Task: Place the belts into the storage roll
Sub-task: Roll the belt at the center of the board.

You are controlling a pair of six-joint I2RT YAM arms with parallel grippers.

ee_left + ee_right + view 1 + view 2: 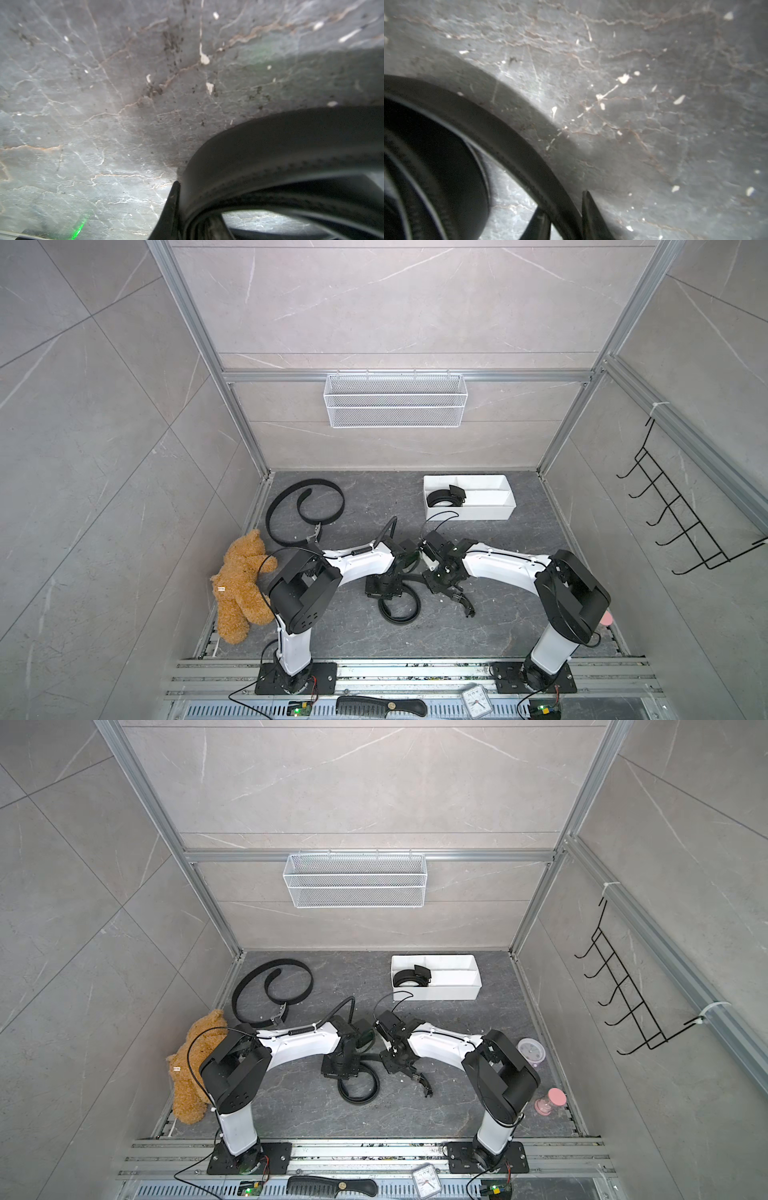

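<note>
**Belts**: three black straps, seen at one moment. The central belt (398, 619) lies on the floor as a loose double loop directly beneath and between the two pincers. The spiral belt (309, 482) sprawls in an open curl well beyond the left pincer, its metal buckle (316, 533) at the end nearer that arm. The coiled belt (444, 498) sits wound tight inside the storage roll (490, 512), at the tray end closest to the pincers. The tray itself stands beyond the right pincer.

The left pincer (191, 218) is closed narrowly on the central belt's strap. The right pincer (564, 220) has a finger (591, 216) on each side of the same strap, drawn in against it.

Only the wrist views show the strap's surface: smooth, matt and leather-like, with a stitched line (291, 164) along its edge. Only the top views show all three belts. A top view shows a clear lidded cup (530, 1050) and a pink sand-timer (550, 1100) outside the right arm, mostly hidden in its twin.

The floor (104, 104) is dark veined stone, flecked with pale chips. The tray is white plastic with low walls. A plush teddy bear (241, 585) lies outside the left arm, and a white wire-mesh basket (395, 400) hangs on the far wall.
</note>
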